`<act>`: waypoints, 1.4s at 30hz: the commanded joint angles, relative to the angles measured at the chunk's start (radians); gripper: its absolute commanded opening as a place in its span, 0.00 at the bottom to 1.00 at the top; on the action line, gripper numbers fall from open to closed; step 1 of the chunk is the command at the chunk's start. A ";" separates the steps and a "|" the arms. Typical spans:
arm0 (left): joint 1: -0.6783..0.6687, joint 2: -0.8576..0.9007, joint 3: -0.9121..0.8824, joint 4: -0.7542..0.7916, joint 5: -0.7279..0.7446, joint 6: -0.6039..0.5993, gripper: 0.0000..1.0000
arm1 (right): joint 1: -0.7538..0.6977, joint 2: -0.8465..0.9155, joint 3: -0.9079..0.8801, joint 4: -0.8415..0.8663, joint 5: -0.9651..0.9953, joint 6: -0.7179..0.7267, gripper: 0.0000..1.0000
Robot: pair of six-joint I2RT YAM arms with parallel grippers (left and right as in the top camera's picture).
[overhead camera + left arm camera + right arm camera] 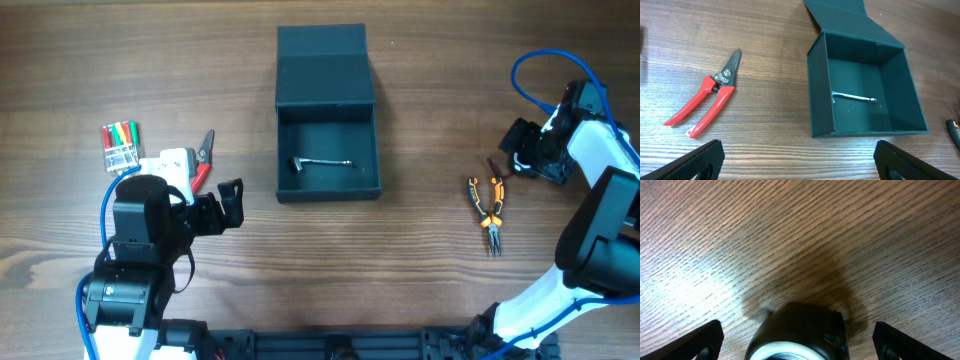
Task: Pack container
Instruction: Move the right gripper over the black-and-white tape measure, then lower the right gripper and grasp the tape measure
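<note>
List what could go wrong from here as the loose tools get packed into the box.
The red pruners lie flat on the table, so the open left hand may scrape it or slip off them. A carried tool could clip the container wall and shove it.

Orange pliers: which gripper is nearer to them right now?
Right. The right gripper hangs just beyond and right of the orange pliers; the left gripper is on the container's far side, by the red cutters.
</note>
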 commanded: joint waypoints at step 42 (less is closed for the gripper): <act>0.005 -0.003 0.023 0.003 -0.002 -0.009 1.00 | 0.005 0.057 -0.024 0.000 0.071 -0.045 0.91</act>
